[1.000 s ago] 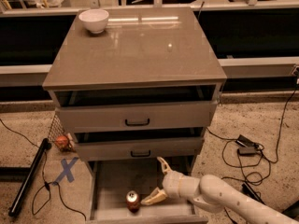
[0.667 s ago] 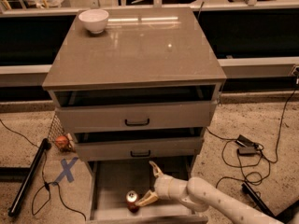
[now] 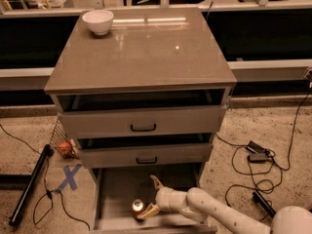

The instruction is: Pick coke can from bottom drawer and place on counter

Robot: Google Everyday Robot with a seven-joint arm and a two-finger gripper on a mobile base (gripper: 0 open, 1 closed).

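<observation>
Reach-to-grasp step: the gripper (image 3: 152, 197), fingers spread open, is seen inside the bottom drawer (image 3: 117, 189) with the can (image 3: 138, 207) ungrasped at its 8 o'clock; advance, closure, and lifting to the counter (image 3: 146, 52) are judged due next.

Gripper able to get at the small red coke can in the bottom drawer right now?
Probably yes. The two-finger gripper sits open inside the pulled-out shallow grey bottom drawer, right beside the small red silver-topped coke can; nothing lies between them.

White rounded jointed arm (image 3: 222, 214); tan two-finger tool (image 3: 147, 196) inside bottom drawer (image 3: 117, 186).
</observation>
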